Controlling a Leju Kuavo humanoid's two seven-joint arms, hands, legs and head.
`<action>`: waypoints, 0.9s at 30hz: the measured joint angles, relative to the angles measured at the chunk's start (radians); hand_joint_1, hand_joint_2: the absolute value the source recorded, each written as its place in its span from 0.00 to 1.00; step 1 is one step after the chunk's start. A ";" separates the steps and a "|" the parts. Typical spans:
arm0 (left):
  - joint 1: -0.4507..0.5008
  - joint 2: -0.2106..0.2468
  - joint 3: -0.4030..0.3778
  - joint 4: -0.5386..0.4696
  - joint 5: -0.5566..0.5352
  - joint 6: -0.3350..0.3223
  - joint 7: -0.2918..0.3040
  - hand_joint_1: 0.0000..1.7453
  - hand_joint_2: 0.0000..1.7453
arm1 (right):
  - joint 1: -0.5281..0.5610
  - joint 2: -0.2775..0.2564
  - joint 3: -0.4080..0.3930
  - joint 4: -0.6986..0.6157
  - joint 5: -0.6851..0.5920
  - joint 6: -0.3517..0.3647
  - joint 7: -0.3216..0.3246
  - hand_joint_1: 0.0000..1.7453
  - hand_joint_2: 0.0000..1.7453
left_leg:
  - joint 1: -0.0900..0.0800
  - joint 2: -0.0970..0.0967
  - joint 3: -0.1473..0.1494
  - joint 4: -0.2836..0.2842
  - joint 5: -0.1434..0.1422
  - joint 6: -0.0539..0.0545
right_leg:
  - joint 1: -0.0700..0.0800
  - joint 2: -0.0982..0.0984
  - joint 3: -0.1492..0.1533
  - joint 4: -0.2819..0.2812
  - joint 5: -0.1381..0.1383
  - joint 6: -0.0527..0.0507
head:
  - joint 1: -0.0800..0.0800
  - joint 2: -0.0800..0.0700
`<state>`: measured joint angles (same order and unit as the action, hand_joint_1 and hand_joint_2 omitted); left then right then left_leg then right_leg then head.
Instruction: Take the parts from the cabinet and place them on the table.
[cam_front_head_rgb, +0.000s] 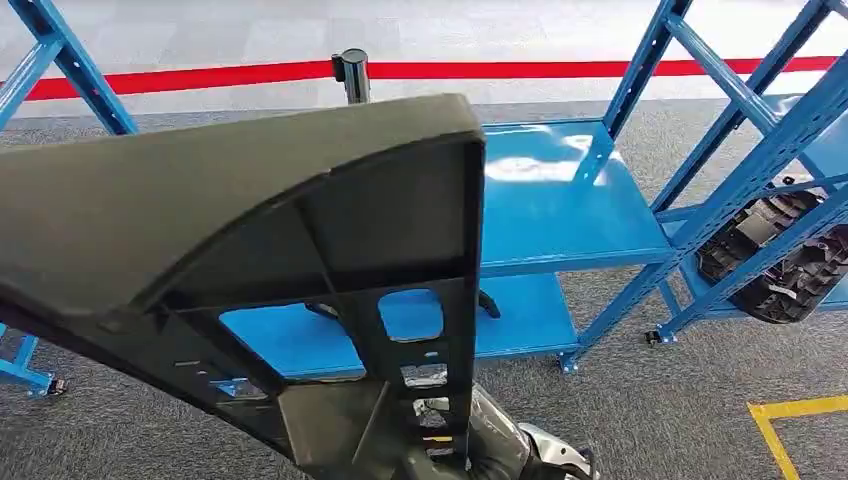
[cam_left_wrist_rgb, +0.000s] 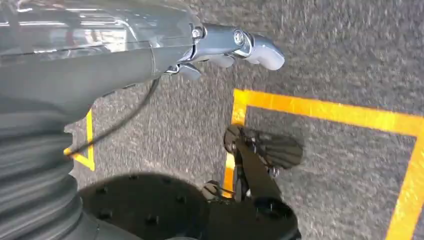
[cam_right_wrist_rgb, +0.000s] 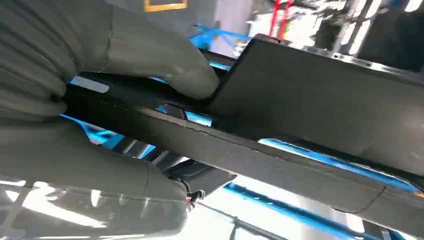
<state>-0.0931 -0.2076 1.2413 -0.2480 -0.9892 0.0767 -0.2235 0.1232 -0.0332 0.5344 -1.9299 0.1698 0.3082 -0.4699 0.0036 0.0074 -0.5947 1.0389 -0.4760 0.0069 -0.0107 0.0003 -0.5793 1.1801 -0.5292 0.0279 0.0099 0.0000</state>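
Beyond the right hand (cam_right_wrist_rgb: 100, 90) stands the blue shelf rack (cam_front_head_rgb: 560, 200), its two near shelves glossy, the upper one bare and the lower one with a black part on it; a second rack to the right of it holds a black ribbed part (cam_front_head_rgb: 775, 255) leaning behind the blue braces. The right hand grips a large dark grey plastic panel (cam_front_head_rgb: 250, 210), thumb pressed on one face and the rest of the hand under it, so the panel is lifted in front of the rack, close to the head camera (ribs and cut-out openings show on its underside). The left hand (cam_left_wrist_rgb: 235, 47) hangs over grey carpet (cam_left_wrist_rgb: 325, 60) with its fingers curled in on nothing, near yellow floor tape (cam_left_wrist_rgb: 325, 111). A red barrier belt (cam_front_head_rgb: 600, 68) on a black post (cam_front_head_rgb: 352, 75) runs behind the racks.
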 joint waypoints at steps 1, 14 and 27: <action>-0.001 0.000 0.000 0.000 0.003 0.000 -0.001 0.00 1.00 | -0.006 -0.001 0.002 0.000 -0.007 0.005 -0.007 1.00 1.00 | 0.000 0.000 -0.004 0.001 0.007 -0.002 | 0.006 0.000 0.068 -0.095 0.002 -0.010 | 0.000 0.000; 0.001 0.026 0.000 -0.008 -0.011 0.002 0.001 0.00 1.00 | -0.010 -0.023 0.006 0.014 -0.060 0.037 -0.080 1.00 1.00 | 0.012 -0.005 -0.032 0.254 -0.096 -0.050 | 0.000 -0.005 -0.014 -0.180 0.073 -0.040 | -0.002 0.000; -0.001 0.035 0.004 -0.017 0.009 0.008 -0.001 0.00 1.00 | 0.000 -0.052 -0.003 0.063 -0.001 -0.009 -0.023 1.00 1.00 | 0.007 0.013 0.101 -0.032 -0.061 0.003 | -0.003 -0.005 -0.165 0.147 -0.062 0.006 | -0.001 0.000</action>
<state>-0.0945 -0.1724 1.2455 -0.2651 -0.9804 0.0851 -0.2247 0.1231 -0.0847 0.5310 -1.8669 0.1687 0.2990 -0.4928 0.0110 0.0207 -0.4938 1.0069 -0.5372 0.0098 -0.0141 -0.0044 -0.7445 1.3267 -0.5910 0.0337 0.0088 0.0000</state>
